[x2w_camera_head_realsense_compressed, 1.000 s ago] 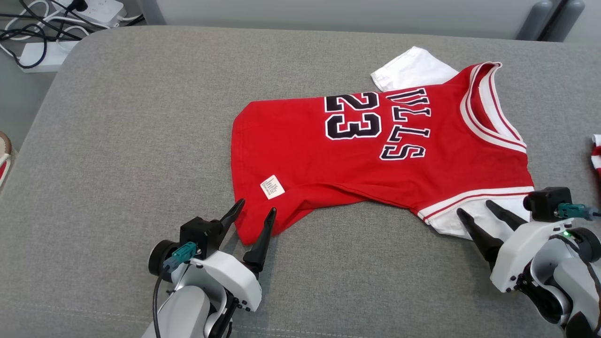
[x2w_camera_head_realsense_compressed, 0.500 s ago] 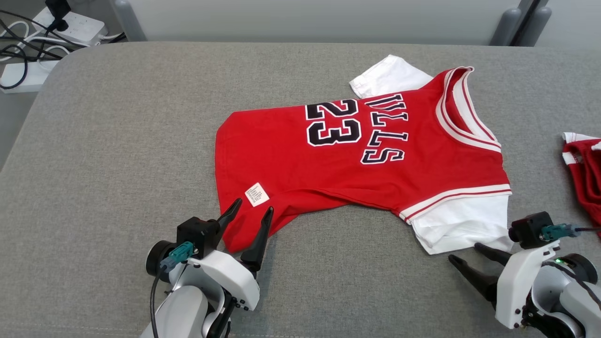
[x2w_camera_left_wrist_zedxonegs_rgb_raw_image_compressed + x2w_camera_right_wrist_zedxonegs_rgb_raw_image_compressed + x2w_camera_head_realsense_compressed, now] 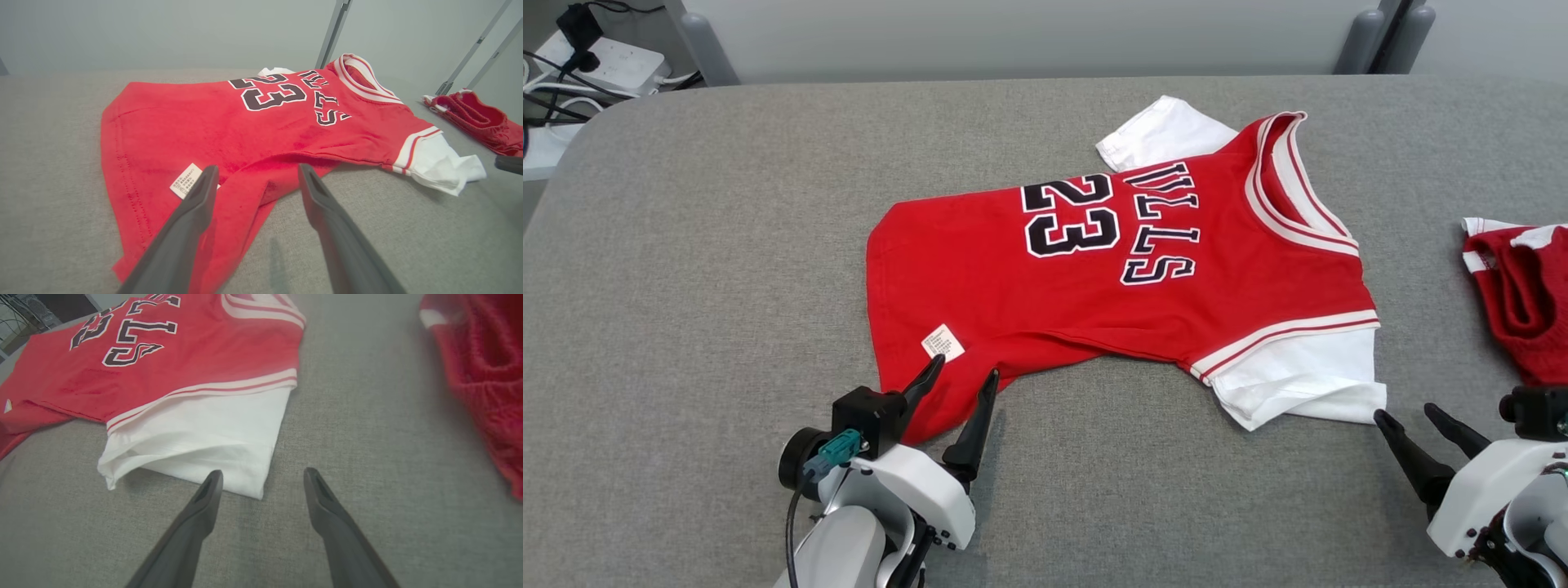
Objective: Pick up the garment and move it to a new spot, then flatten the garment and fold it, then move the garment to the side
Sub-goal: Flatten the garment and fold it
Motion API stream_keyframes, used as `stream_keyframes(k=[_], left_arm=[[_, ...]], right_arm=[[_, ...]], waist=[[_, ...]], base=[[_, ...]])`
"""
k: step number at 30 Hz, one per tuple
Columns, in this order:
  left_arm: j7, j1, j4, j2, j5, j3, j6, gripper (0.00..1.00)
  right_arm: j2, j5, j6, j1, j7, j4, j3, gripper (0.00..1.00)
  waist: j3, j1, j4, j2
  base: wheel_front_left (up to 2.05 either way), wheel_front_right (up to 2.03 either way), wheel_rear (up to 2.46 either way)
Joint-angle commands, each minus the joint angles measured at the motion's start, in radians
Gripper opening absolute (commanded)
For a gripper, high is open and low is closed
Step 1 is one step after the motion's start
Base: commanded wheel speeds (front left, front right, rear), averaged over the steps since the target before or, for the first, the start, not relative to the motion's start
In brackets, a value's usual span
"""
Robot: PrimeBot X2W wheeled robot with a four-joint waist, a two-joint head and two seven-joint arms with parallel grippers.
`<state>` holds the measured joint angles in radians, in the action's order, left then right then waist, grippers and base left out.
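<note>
So, shirt spread out on the worktop, both tools wide open, nothing gripped yet

The red shirt (image 3: 1111, 278) is laid across the middle of the grey worktop (image 3: 703, 269), collar toward the right, with its near edge rumpled into a fold by the label (image 3: 942, 343). The left tool (image 3: 965, 367) is held with fingers wide apart right over the hem corner (image 3: 915, 408); the right tool (image 3: 1405, 412) is spread wide too, just beside the near white sleeve (image 3: 1307, 376), and contact can't be made out. Soft, light fabric is to be expected, so drooping and bunching are likely once it's lifted. It's probably best taken at the hem corner and sleeve edge, both layers caught together. Another red garment (image 3: 1519, 286) is parked off to the right.
</note>
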<state>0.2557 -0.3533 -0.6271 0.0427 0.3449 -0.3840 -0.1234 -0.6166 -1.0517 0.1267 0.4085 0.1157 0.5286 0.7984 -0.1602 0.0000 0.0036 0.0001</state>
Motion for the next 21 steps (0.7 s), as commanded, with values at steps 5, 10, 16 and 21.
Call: stream_keyframes(k=[5,10,16,21], left_arm=[[0.006,-0.017,0.022,0.008,-0.009,0.028,-0.007,1.0],[0.006,-0.027,0.023,0.008,-0.012,0.024,-0.007,1.0],[0.006,-0.033,0.023,0.008,-0.016,0.023,-0.007,1.0],[0.006,-0.034,0.023,0.008,-0.017,0.026,-0.007,1.0]], right_arm=[[0.034,0.001,0.004,-0.027,0.053,0.057,-0.041,1.0],[0.075,0.006,0.004,-0.012,0.075,0.094,-0.049,1.0],[0.101,0.017,0.004,0.018,0.102,0.134,-0.057,1.0],[0.104,0.027,0.004,0.025,0.118,0.13,-0.047,0.64]], waist=[[-0.017,0.0,-0.009,-0.0001],[-0.03,0.0,-0.004,-0.0001],[-0.044,0.0,0.01,-0.0001],[-0.048,0.0,0.013,-0.0001]], base=[[0.0,0.0,0.0],[0.0,0.0,0.0],[0.0,0.0,0.0],[0.0,0.0,0.0]])
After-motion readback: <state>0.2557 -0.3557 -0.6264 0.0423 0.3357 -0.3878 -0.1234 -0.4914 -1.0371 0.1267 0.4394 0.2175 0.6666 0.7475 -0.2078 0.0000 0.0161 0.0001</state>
